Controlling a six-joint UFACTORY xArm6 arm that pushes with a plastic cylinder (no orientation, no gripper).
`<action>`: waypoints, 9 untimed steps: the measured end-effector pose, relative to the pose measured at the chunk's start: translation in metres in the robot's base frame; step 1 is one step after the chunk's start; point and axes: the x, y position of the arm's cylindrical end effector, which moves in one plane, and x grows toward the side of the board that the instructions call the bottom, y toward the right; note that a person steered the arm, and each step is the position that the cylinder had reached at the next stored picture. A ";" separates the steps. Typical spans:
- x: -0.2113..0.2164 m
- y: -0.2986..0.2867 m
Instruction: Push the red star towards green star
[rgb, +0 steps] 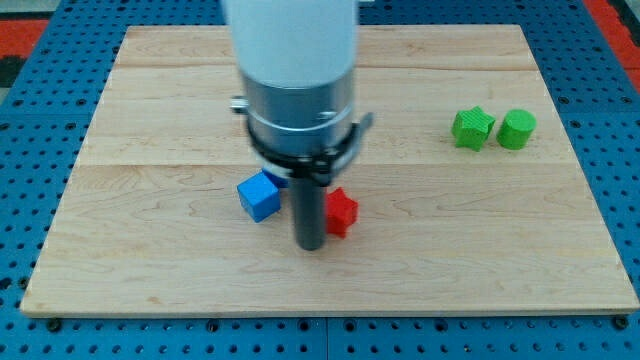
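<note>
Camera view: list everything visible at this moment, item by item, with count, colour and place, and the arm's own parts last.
red star: one, red, near the board's middle, right against my rod on its view-right side.
blue cube: one, blue, just to the view's left of the rod.
green star: one, green, toward the view's right.
green block: one, green, rounded, beside the green star on its view-right side.
wooden board: one, light wood, on a blue pegboard.
my tip: one, dark, between blue cube and red star, slightly toward the view's bottom.
</note>
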 end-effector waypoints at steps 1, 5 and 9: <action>-0.033 0.019; -0.152 0.024; -0.207 0.042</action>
